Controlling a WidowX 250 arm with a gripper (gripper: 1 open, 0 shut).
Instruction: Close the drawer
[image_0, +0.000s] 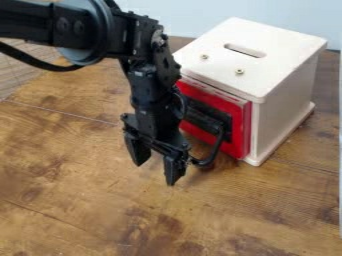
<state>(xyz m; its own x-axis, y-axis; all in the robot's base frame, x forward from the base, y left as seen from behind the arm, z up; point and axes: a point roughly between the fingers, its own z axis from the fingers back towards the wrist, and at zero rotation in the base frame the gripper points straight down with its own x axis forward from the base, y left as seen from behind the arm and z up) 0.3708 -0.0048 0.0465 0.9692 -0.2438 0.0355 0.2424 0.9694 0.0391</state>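
Observation:
The red drawer (225, 122) sticks a short way out of the cream-white cabinet (267, 70) at the upper right. Its black front plate (201, 122) faces left, and the black loop handle (209, 156) curves out at its lower edge. My gripper (155, 160) points down at the wooden table, just left of the drawer front. Its two dark fingers (136, 152) stand apart, open, with nothing between them. The right finger stands close to the loop handle; I cannot tell whether they touch. The arm hides part of the drawer front.
The cabinet has a slot (246, 49) and two screws on its top. The wooden table (80, 215) stretches to the left and front of the arm. The black arm (80, 30) comes in from the upper left.

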